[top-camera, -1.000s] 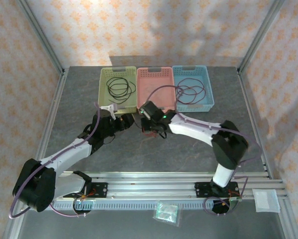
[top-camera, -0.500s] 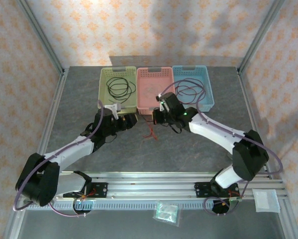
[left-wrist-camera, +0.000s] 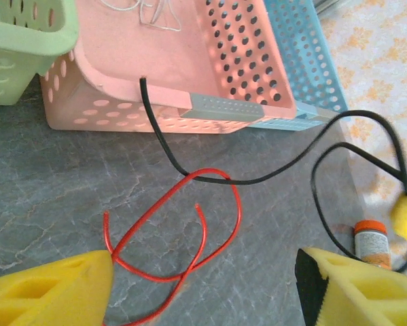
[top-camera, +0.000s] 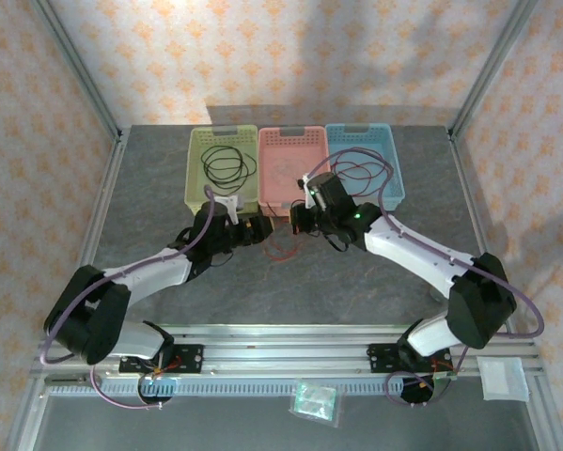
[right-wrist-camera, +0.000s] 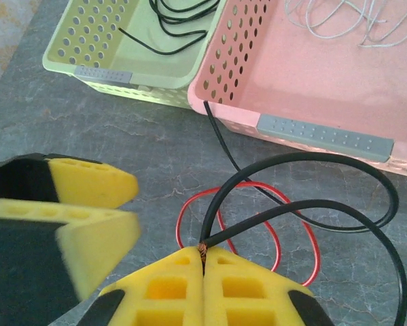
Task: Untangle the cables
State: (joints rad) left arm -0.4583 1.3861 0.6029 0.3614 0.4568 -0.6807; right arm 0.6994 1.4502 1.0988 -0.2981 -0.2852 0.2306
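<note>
The right jaws are clamped on the bare end of the black cable (right-wrist-camera: pixel 325 201), which loops over the worktop (left-wrist-camera: pixel 54 176) just near the pink basket (left-wrist-camera: pixel 121 112), crossing the red cable (left-wrist-camera: pixel 239 204). The left jaws stand open over the red cable.

Red cable (left-wrist-camera: pixel 238 204) lies flat in a self-crossing loop beside the pink basket (left-wrist-camera: pixel 189 61); black cable (right-wrist-camera: pixel 325 157) curves across it.

Grey marbled tabletop (top-camera: pixel 290 291). Bore green basket (top-camera: pixel 195 178), pink basket (top-camera: pixel 292 131) and blue basket (top-camera: pixel 359 128), touching in a row at the far side. Loose, just before the pink one, a red cable (left-wrist-camera: pixel 210 172) loop crossed by a black cable (left-wrist-camera: pixel 164 146).
</note>
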